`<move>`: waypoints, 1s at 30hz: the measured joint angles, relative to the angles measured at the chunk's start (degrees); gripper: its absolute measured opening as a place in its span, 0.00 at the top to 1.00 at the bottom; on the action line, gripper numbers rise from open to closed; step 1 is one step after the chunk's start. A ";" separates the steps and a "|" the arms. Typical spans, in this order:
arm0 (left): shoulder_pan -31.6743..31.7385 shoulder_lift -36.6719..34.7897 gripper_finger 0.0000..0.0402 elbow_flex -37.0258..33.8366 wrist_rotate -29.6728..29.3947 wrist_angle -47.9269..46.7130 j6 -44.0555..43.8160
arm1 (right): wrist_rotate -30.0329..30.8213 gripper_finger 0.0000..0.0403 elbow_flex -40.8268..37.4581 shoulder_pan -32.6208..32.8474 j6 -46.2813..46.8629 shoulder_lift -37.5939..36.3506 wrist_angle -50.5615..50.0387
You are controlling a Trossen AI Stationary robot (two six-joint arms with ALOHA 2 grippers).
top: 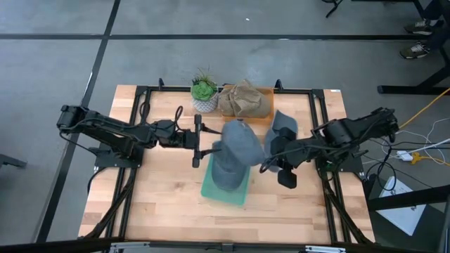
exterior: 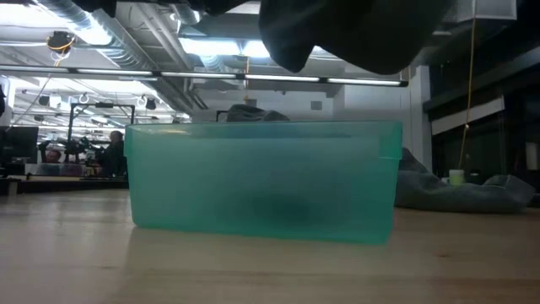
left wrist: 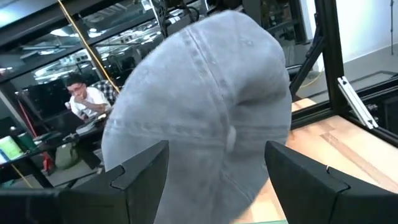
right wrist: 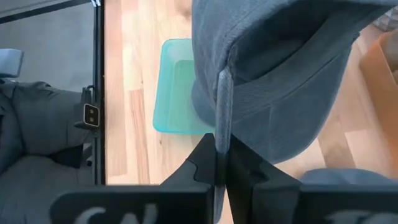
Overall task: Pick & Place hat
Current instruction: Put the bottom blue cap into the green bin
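Grey cap held in the air above the green bin

The right gripper (right wrist: 221,163) has its fingers pressed together on the edge of the grey cap (top: 237,153), and the cap hangs over the green plastic bin (top: 225,188) in the middle of the wooden table (top: 162,197), not touching it. The left gripper (top: 197,141) stands just beside the cap's crown with its fingers apart, holding nothing. Behind are a small potted plant (top: 204,93) and a crumpled brown cap (top: 245,99).

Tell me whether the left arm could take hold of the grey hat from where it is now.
Probably yes. The left claw is open, and the grey hat hangs right in front of its fingers, nothing between them. The right claw is shut on the hat's edge, holding it above the green bin.
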 joint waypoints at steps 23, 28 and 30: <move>0.17 7.67 0.38 1.99 2.03 3.66 0.02 | -6.61 0.96 0.00 -4.51 -11.56 3.79 6.96; 0.17 7.64 0.59 1.99 6.58 3.74 0.46 | -6.79 0.96 0.00 -4.49 -12.61 3.79 6.49; 0.17 7.41 0.71 1.99 7.78 3.44 0.46 | -6.76 0.96 0.00 -4.49 -13.04 3.79 5.26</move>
